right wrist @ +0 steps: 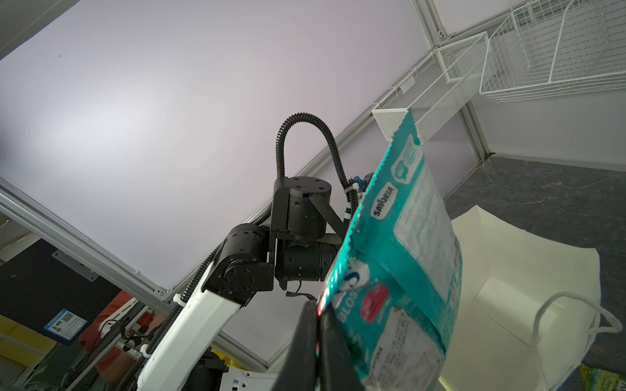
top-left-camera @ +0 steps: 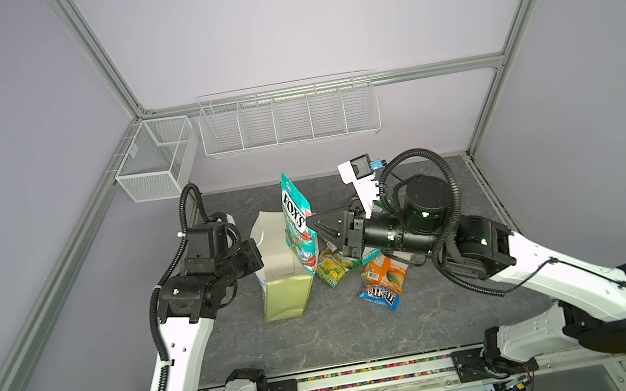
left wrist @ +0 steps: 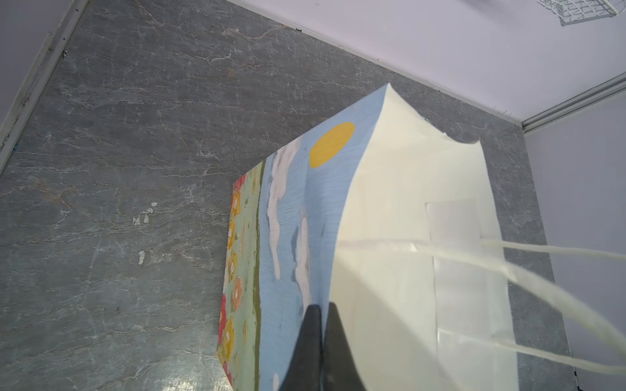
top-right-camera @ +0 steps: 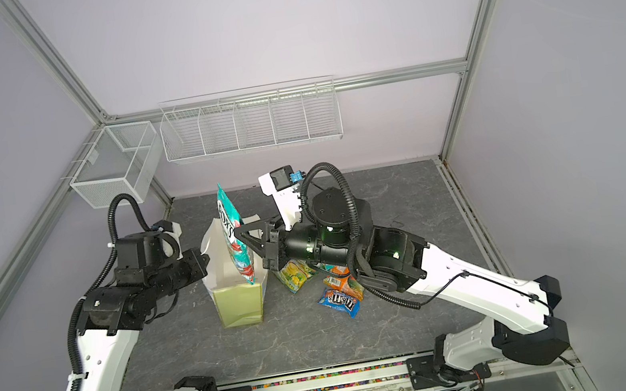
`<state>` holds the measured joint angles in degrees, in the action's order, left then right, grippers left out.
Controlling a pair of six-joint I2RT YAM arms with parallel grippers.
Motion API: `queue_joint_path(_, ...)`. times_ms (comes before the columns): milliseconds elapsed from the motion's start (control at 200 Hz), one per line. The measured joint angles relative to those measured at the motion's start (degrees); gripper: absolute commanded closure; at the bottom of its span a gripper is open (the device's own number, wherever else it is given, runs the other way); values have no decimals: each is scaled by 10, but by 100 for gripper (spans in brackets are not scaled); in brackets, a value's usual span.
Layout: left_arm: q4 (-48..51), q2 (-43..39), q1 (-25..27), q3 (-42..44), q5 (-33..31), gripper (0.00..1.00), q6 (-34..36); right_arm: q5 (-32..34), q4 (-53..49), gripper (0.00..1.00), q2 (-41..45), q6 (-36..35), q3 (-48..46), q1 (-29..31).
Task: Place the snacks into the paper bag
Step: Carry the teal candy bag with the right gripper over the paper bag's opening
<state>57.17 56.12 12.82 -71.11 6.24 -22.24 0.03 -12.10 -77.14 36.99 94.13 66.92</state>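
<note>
The paper bag (top-left-camera: 286,293) (top-right-camera: 240,308) stands open on the slate table, with its white inside showing. My left gripper (top-left-camera: 259,255) (left wrist: 320,306) is shut on the bag's left rim, one finger against the blue printed face (left wrist: 294,203) and one inside. My right gripper (top-left-camera: 313,221) (right wrist: 318,304) is shut on the edge of the teal-red Fox's packet (top-left-camera: 297,215) (right wrist: 406,254). The packet hangs upright over the bag's right wall, its lower end at the opening. Right of the bag lie a yellow-green packet (top-left-camera: 333,269), an orange packet (top-left-camera: 384,274) and a blue M&M's packet (top-left-camera: 379,296).
A white mesh basket (top-left-camera: 156,157) hangs on the left wall, and a long white wire basket (top-left-camera: 287,116) on the back wall. The bag's cord handles (right wrist: 559,315) droop at its rim. The right arm's body (top-left-camera: 412,223) hovers over the loose packets.
</note>
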Motion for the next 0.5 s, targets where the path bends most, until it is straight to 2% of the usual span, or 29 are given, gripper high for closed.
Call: queue_joint_path(500, 3, 0, 0, 0, 0, 100, 0, 46, 0, 93, -39, -6, 0, 0)
